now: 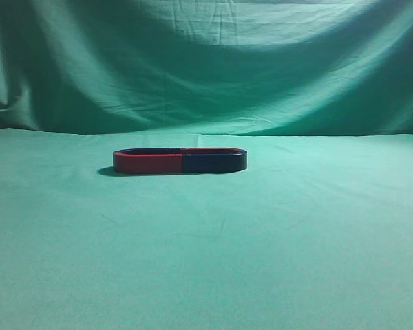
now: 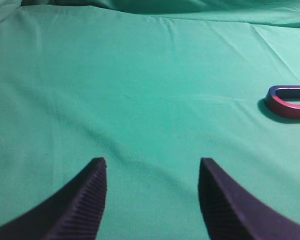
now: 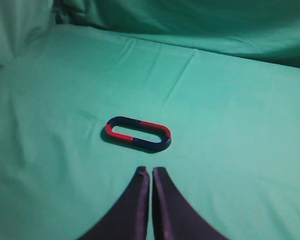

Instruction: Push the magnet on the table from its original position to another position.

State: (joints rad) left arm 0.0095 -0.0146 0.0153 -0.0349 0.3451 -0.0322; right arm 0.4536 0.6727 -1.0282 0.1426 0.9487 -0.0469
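The magnet (image 1: 215,162), showing a navy-blue near side with a thin red far arm, lies flat on the table (image 1: 206,261) at the middle. It joins end to end with a red-sided U magnet (image 1: 148,163) on its left, forming one oval. In the right wrist view the magnet (image 3: 152,143) is the oval's right half, just ahead of my right gripper (image 3: 150,170), which is shut and empty, apart from it. My left gripper (image 2: 152,162) is open and empty over bare cloth; only the red-sided magnet's end (image 2: 285,107) shows at that view's right edge. Neither gripper shows in the exterior view.
A draped green cloth backdrop (image 1: 206,69) hangs behind the table. The green tablecloth (image 2: 140,90) is slightly wrinkled around the magnets.
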